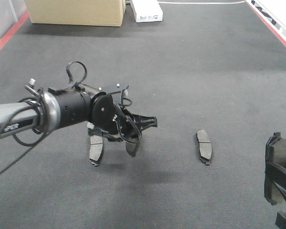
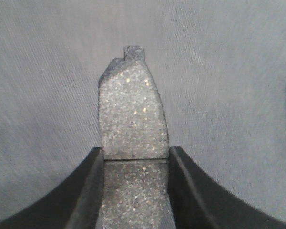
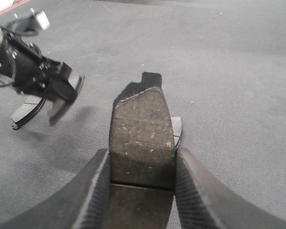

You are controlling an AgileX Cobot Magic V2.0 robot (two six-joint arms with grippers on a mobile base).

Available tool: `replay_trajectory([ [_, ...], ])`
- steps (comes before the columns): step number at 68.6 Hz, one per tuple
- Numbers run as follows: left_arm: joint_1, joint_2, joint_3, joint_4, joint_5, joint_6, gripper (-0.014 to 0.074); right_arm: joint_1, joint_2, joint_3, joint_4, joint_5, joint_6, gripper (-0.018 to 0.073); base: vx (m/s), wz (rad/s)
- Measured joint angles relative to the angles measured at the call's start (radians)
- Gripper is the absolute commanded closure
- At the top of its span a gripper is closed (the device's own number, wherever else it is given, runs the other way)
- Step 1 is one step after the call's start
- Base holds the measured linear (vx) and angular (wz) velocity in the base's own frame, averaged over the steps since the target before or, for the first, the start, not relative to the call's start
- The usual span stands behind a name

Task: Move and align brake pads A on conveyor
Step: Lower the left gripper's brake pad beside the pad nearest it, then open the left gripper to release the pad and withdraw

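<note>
Both grippers hold brake pads over the dark grey conveyor (image 1: 190,71). My left gripper (image 1: 131,138) is shut on one speckled pad (image 2: 132,109), its jaws pressing the pad's two long edges at the centre groove, a little above the belt. Just left of it another pad (image 1: 96,151) lies on the belt, also seen in the right wrist view as the lying pad (image 3: 26,107). At the lower right, my right gripper (image 1: 278,167) is shut on a pad (image 3: 142,129). A loose pad (image 1: 204,145) lies on the belt and is partly hidden under the held pad in the right wrist view.
A cardboard box (image 1: 76,12) and a white box (image 1: 147,10) stand at the far end of the belt. Red frame rails run along the left edge (image 1: 9,36) and the right edge (image 1: 276,28).
</note>
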Motion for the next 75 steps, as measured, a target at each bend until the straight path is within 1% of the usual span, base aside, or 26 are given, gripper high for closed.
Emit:
replay_trajectory([
  [12, 0.0, 0.025, 0.0, -0.048, 0.001, 0.0, 0.043, 0.0, 0.0, 0.0, 0.0, 0.0, 0.0, 0.0481, 0.0, 0.0],
  [27, 0.0, 0.061, -0.003, -0.049, 0.015, 0.0, 0.0407, 0.0, 0.0, 0.0, 0.0, 0.0, 0.0, 0.0481, 0.0, 0.0],
  [37, 0.0, 0.068, -0.003, -0.016, 0.017, 0.0, 0.0331, 0.0, 0.0, 0.0, 0.0, 0.0, 0.0, 0.0481, 0.0, 0.0],
  [42, 0.0, 0.068, -0.003, 0.004, 0.017, 0.0, 0.0275, 0.0, 0.0, 0.0, 0.0, 0.0, 0.0, 0.0481, 0.0, 0.0],
  [56, 0.0, 0.068, -0.003, 0.023, 0.014, 0.0, 0.011, 0.0, 0.0, 0.0, 0.0, 0.0, 0.0, 0.0481, 0.0, 0.0],
  [62, -0.001, 0.064, -0.003, 0.052, 0.008, 0.0, 0.0069, 0.0, 0.0, 0.0, 0.0, 0.0, 0.0, 0.0481, 0.0, 0.0],
  [68, -0.007, 0.037, -0.003, 0.098, 0.006, 0.0, 0.0064, 0.0, 0.0, 0.0, 0.0, 0.0, 0.0, 0.0481, 0.0, 0.0],
  [75, -0.029, -0.025, -0.002, 0.197, -0.001, 0.0, 0.0085, 0.0, 0.0, 0.0, 0.0, 0.0, 0.0, 0.0481, 0.0, 0.0],
])
